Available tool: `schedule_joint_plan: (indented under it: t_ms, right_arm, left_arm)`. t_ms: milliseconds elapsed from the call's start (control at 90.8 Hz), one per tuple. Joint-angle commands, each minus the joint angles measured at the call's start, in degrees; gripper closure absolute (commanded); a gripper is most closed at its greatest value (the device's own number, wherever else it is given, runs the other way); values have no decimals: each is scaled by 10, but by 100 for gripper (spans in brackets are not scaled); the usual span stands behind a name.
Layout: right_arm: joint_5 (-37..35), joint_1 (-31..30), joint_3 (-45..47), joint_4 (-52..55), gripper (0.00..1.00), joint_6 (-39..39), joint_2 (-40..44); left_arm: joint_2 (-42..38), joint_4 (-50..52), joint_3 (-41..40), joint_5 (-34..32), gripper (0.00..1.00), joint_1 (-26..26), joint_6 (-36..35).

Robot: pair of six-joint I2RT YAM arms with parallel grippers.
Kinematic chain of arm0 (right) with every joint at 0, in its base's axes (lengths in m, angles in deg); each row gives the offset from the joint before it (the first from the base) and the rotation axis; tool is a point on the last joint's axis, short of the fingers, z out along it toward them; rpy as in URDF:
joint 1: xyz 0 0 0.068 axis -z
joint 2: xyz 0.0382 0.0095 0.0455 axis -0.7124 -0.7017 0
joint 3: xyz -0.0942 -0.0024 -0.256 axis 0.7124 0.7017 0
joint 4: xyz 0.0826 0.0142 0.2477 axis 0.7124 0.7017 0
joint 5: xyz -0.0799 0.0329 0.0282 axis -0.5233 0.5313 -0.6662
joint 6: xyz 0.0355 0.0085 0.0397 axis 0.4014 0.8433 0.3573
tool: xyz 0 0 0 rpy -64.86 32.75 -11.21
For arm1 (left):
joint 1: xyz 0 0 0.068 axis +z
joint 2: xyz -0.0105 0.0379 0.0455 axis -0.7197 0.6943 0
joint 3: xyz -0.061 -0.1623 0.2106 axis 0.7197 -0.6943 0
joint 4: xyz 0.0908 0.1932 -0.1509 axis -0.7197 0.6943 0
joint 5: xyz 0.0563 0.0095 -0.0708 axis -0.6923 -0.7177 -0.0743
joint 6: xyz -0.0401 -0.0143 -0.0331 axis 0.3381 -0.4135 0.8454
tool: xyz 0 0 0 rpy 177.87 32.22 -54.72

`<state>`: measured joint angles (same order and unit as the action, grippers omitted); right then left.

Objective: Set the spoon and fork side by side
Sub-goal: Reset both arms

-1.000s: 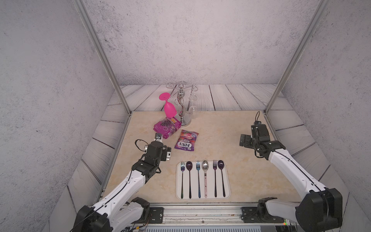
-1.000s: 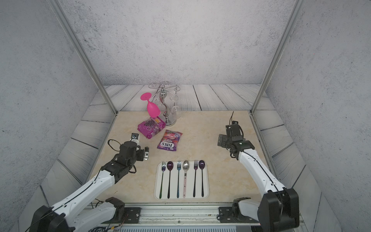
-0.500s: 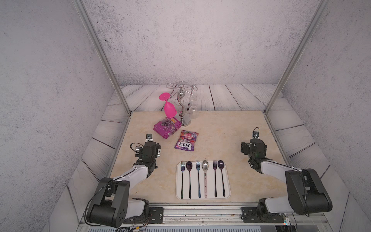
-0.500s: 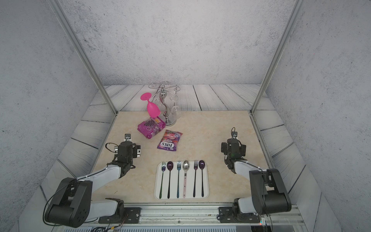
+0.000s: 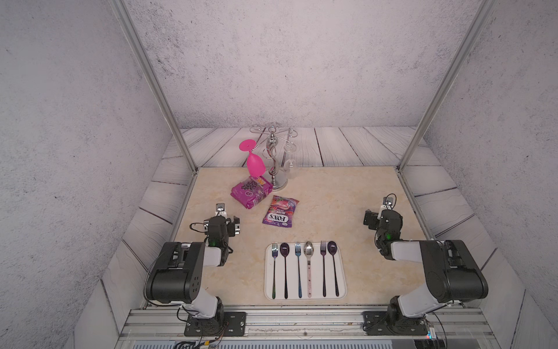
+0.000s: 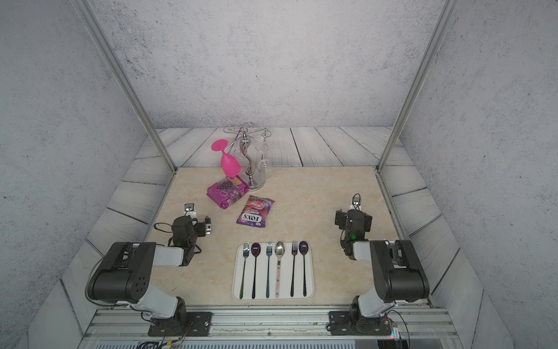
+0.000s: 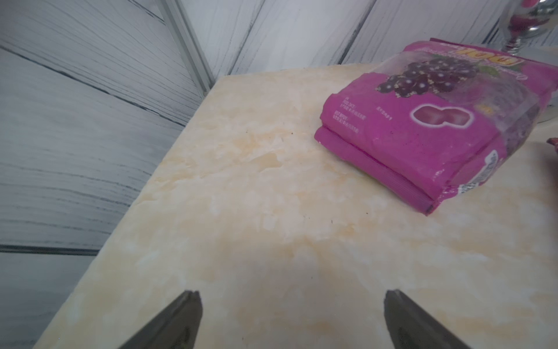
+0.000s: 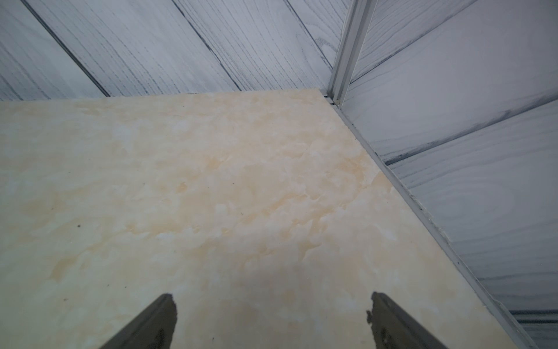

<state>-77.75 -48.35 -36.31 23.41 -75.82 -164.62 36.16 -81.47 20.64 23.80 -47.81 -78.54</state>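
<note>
In both top views a white tray is seen at lower centre, on the beige table. Six pieces of cutlery are laid in it in one row, side by side, handles toward the bottom edge: from the left, a fork, a dark spoon, a blue-handled fork, a silver spoon, a purple fork and a purple spoon. The left gripper is found left of the tray and the right gripper right of it, both well apart from the cutlery. Above the tray a FOX'S sachet and a pink sweet bag are laid flat, and at upper centre a pink goblet is hung upside down on a chrome stand. In the left wrist view two dark fingers are shown spread wide at the bottom edge with only bare table between them, so that tool is released and empty; the pink sweet bag is seen at upper right. In the right wrist view the fingers are likewise spread wide over bare table, nothing being grasped, and a metal corner post is seen at upper right.
</note>
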Motion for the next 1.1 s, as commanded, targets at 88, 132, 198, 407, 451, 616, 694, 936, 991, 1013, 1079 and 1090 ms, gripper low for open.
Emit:
schedule_joint_plan:
  t_ms: [88,132,198,407,451,616,694,936,991,1013,1079,1090]
  right_arm:
    - [19,2,-3,1,1,-3,2]
    - [21,2,-7,15,1,-2,6]
    - [21,1,-5,11,1,-2,6]
    - [23,2,1,7,1,-5,11]
    - [24,1,0,9,1,-6,12]
    - [23,1,0,7,1,-6,13]
    - [23,2,1,7,1,-5,12]
    - [24,2,0,7,1,-5,11]
    - [24,1,0,7,1,-6,11]
    - [24,2,0,6,1,-5,11]
    - [24,2,0,6,1,-5,11]
    - [24,1,0,6,1,-5,11]
  left_arm:
    - [-9,34,43,66,0,29,16]
    - [-10,38,43,66,0,29,16]
    - [-10,37,42,67,0,29,16]
    - [-13,33,39,70,0,28,13]
    - [-13,33,38,69,0,28,13]
    - [-13,33,39,70,0,28,13]
    - [-13,33,39,70,0,28,13]
    - [-12,37,42,69,0,28,14]
    - [-11,38,43,69,0,28,13]
    - [-11,38,42,69,0,28,14]
    - [-11,38,43,69,0,28,13]
    - [-11,38,43,69,0,28,13]
